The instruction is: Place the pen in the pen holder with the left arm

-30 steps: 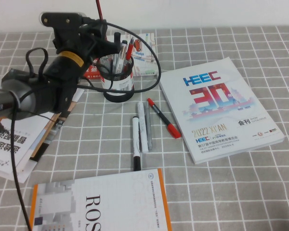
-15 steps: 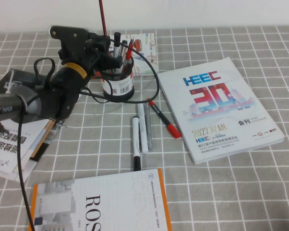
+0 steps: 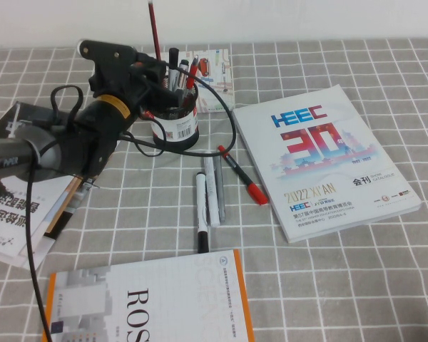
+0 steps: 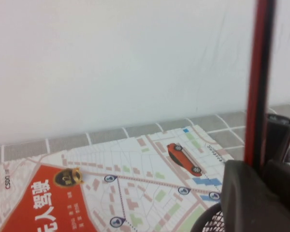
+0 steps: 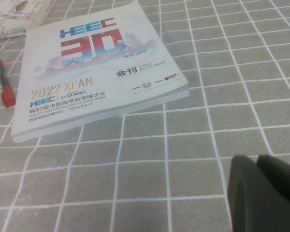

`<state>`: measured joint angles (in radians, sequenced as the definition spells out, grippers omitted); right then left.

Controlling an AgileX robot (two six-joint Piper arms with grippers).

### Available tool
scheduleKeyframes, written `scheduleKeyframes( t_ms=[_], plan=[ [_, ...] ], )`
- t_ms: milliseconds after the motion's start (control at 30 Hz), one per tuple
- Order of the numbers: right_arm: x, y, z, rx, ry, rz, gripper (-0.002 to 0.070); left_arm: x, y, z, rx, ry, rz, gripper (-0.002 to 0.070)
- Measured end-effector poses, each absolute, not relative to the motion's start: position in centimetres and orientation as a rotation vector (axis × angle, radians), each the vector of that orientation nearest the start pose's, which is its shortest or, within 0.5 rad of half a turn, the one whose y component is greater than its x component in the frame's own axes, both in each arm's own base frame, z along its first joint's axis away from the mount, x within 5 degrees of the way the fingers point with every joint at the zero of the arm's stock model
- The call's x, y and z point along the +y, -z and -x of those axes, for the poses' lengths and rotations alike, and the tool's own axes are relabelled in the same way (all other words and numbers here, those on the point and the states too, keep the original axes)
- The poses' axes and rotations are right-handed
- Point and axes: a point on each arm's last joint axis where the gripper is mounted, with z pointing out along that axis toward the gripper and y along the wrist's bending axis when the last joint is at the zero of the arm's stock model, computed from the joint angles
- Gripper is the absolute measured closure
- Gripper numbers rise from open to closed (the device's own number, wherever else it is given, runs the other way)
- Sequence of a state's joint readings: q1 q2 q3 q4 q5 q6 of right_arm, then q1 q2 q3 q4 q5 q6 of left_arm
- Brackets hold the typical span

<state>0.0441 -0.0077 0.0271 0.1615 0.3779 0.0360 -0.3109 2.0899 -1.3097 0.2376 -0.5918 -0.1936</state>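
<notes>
The thin maroon pen [image 3: 155, 28] stands nearly upright in my left gripper [image 3: 157, 70], its lower end hidden behind the fingers at the rim of the pen holder [image 3: 177, 120]. The holder is a black mesh cup with a barcode label and holds several other pens. In the left wrist view the pen [image 4: 258, 82] runs down between the two black fingers of the left gripper [image 4: 262, 169], above the holder's mesh rim [image 4: 205, 223]. My right gripper [image 5: 261, 193] hovers low over the checked cloth, fingers together and empty.
A HEEC catalogue [image 3: 324, 160] lies right of the holder. A black marker with red caps [image 3: 241, 174], a white marker [image 3: 202, 210] and a grey pen [image 3: 216, 187] lie in front. A ROS book [image 3: 150, 299], booklets at the left [image 3: 14, 206] and a map brochure [image 3: 215, 78] surround them.
My left arm has swung forward and right, bringing the gripper over the holder's rim. The pen has come down and shifted slightly right, its top now in view.
</notes>
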Motion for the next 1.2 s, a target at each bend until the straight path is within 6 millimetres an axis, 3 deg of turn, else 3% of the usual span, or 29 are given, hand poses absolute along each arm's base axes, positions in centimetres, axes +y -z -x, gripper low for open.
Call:
scheduleKeyframes(
  t_ms=[233, 433, 533, 667, 800, 967, 1200],
  plan=[
    [0.8, -17.1, -5.2, 1.879, -0.214, -0.093, 0.0688, -15.5, -19.4, -44.4, 1.666, 0.335, -0.368, 0.0477],
    [0.8, -17.1, -5.2, 1.879, -0.214, -0.093, 0.0689, -15.4, -19.8, -44.3, 1.694, 0.322, -0.369, 0.0431],
    [0.8, -17.1, -5.2, 1.879, -0.214, -0.093, 0.0689, -15.1, -21.4, -43.8, 1.712, 0.302, -0.375, 0.0428],
    [0.8, -17.1, -5.2, 1.879, -0.214, -0.093, 0.0689, -14.7, -25.5, -42.4, 1.68, 0.267, -0.412, 0.0457],
    [0.8, -17.1, -5.2, 1.879, -0.214, -0.093, 0.0689, -14.0, -29.6, -39.7, 1.622, 0.262, -0.45, 0.0611],
    [0.8, -17.1, -5.2, 1.879, -0.214, -0.093, 0.0689, -12.5, -32.9, -34.9, 1.606, 0.278, -0.437, 0.0667],
    [0.8, -17.1, -5.2, 1.879, -0.214, -0.093, 0.0689, -9.3, -33.0, -26.3, 1.688, 0.237, -0.411, 0.0675]
  ],
)
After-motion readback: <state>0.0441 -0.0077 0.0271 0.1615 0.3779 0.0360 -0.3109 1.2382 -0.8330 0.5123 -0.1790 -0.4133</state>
